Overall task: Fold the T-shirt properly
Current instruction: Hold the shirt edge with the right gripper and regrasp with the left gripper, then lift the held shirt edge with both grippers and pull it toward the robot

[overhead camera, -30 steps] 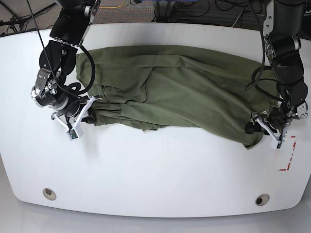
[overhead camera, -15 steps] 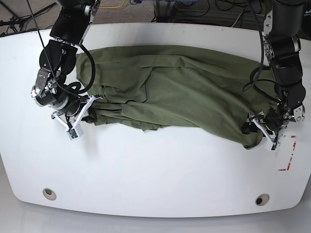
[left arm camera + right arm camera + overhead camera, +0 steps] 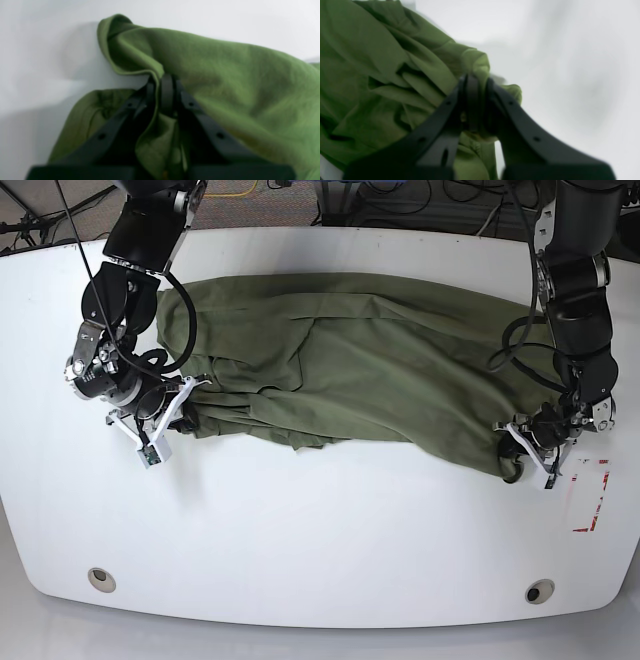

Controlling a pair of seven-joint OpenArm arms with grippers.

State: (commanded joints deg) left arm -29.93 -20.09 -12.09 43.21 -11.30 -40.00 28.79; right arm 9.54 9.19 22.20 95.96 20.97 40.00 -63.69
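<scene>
The T-shirt [image 3: 350,370], a soft olive-green cloth rumpled into long ridges and folds, lies spread across the far half of the smooth white table [image 3: 320,550], with a red mark [image 3: 592,502] on the table just beyond its one end and two round metal discs [image 3: 100,578] set in the table's near edge. The left gripper [image 3: 161,86] has its thin black jaws pinched shut on a rolled hem at that end of the T-shirt. The right gripper [image 3: 476,86] is likewise clamped on a bunched fold at the opposite end.
</scene>
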